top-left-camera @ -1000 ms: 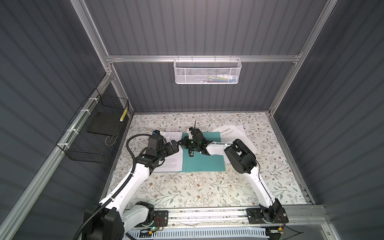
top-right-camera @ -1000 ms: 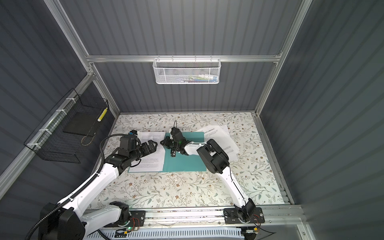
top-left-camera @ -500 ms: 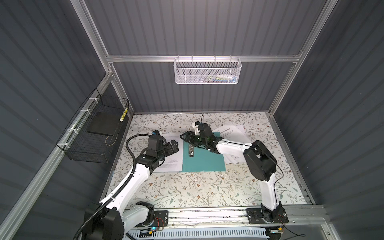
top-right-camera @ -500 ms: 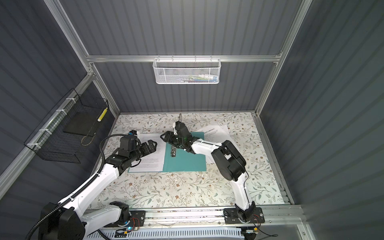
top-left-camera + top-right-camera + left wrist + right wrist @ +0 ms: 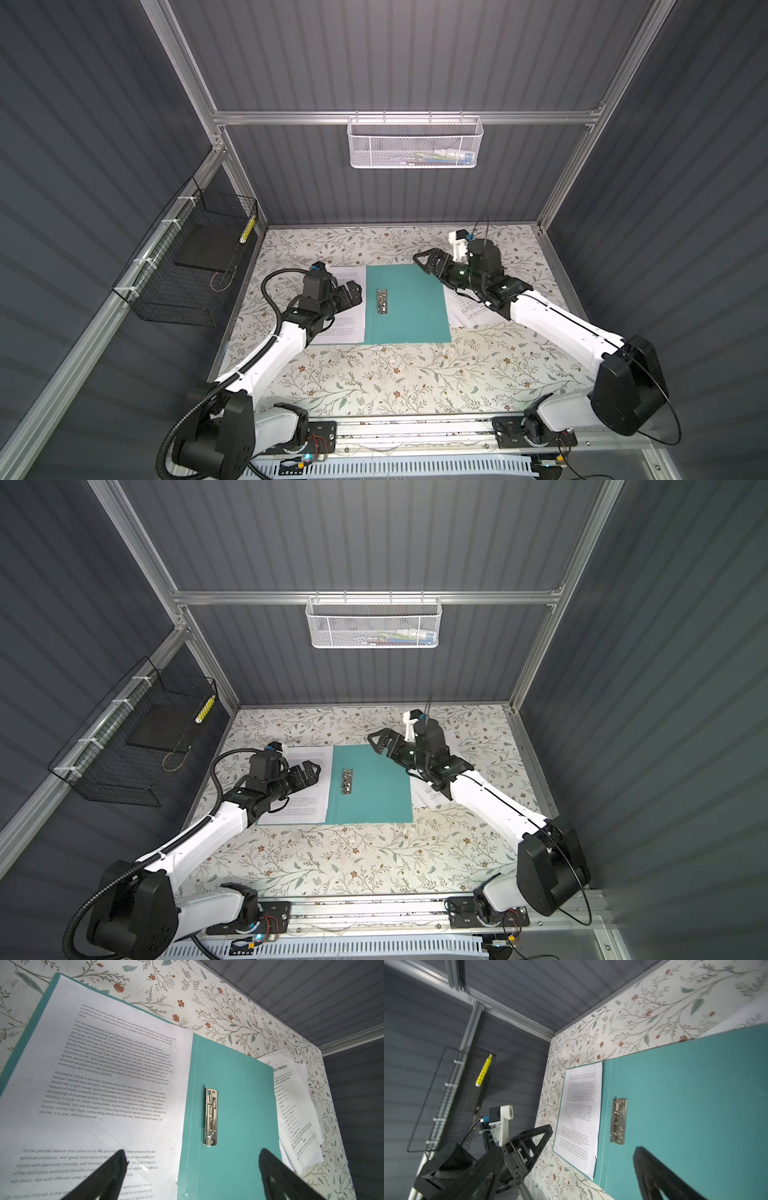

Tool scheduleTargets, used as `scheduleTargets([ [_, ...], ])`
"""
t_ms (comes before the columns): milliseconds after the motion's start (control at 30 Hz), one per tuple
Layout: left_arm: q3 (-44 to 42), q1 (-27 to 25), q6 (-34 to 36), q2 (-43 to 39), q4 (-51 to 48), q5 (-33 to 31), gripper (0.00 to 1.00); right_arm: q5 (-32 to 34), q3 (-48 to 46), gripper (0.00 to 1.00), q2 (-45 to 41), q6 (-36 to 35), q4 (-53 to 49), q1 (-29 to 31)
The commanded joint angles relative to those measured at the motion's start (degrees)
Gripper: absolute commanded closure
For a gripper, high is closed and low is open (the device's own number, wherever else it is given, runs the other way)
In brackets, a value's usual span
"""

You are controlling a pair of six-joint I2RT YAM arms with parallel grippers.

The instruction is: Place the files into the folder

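The teal folder [image 5: 409, 305] [image 5: 374, 789] lies open and flat in both top views, its metal clip [image 5: 382, 300] [image 5: 211, 1116] [image 5: 618, 1121] near the spine. One printed sheet [image 5: 347, 326] [image 5: 114, 1084] [image 5: 581, 1113] of the files covers the folder's left flap. More files [image 5: 467, 309] [image 5: 295, 1105] lie on the table by the folder's right edge, partly under my right arm. My left gripper [image 5: 353, 291] [image 5: 192, 1154] hangs open above the sheet on the left flap, holding nothing. My right gripper [image 5: 424, 262] [image 5: 568, 1150] is open and empty over the folder's far right corner.
A white mesh basket [image 5: 413, 141] hangs on the back wall. A black wire basket [image 5: 195, 266] on the left wall holds a dark slab and a yellow thing. The table [image 5: 374, 382] has a floral cover.
My right gripper has opened and drawn back to the right, from the clip at the spine to the folder's far right corner. The left arm has hardly moved.
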Motion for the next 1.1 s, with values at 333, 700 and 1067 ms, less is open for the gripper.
scheduleTargets([
  [333,2.1,-1.6,0.3,4.3,0.8,6.6,0.0,2.1,8.6,0.01,5.8,-15.9,-19.4,5.7],
  [700,-4.5,-1.7,-0.1,-2.8,-5.8,6.3,0.09,4.9,15.4,0.47,16.6,-14.9,-22.6,14.1],
  [1067,-11.3,-1.6,-3.3,-9.2,-10.1,1.8,0.33,-1.3,22.6,0.86,29.1,-12.6,-21.5,16.8],
])
